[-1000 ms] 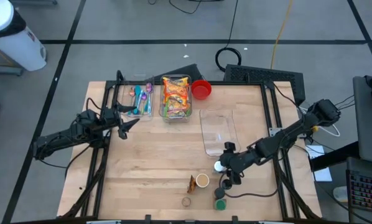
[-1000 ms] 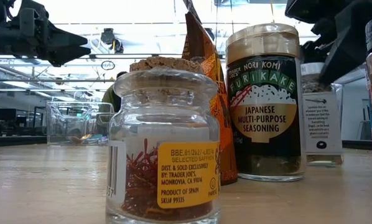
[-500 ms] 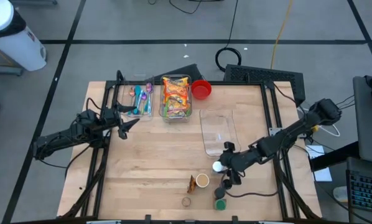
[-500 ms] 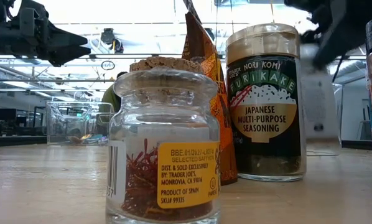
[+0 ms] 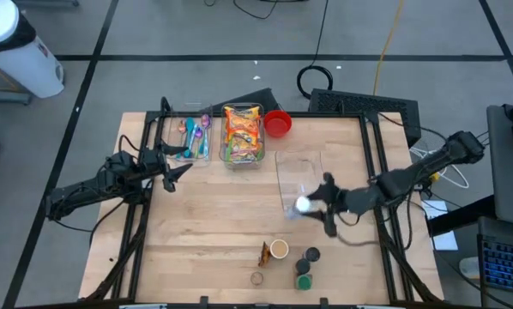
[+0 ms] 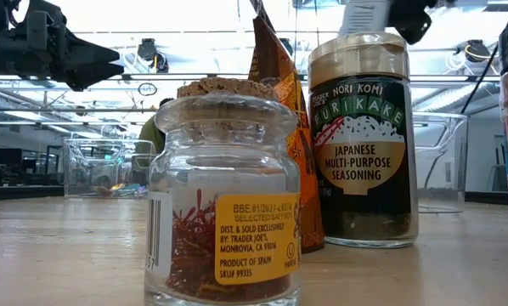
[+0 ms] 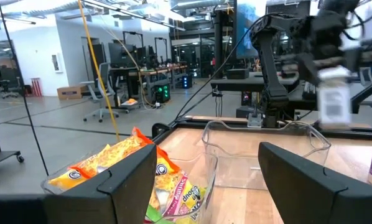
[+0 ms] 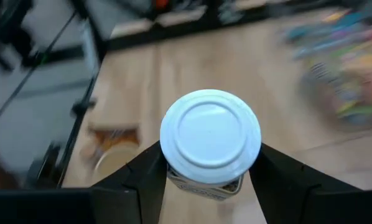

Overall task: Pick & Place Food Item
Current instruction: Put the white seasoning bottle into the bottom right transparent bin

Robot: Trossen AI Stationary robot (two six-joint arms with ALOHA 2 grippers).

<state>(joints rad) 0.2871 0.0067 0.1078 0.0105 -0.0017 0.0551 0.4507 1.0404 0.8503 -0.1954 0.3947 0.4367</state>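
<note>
"Nori Komi Furikake" on seasoning jar [image 6: 361,140]; "Selected Saffron" on saffron jar [image 6: 224,204].

The dark left arm reached in from the left edge of the high view, stretched level well above the table's left side. Its two-finger left gripper [image 5: 172,168] sat left of centre, pointing right, with the fingers [image 7: 127,180] spread wide and nothing between them.

The dark right arm entered from the right edge of the high view, bent at the elbow and angled leftward. Its right gripper [image 5: 312,204] hung just right of centre, its fingers [image 8: 144,180] clamped either side of a white-capped jar [image 8: 210,139].
</note>
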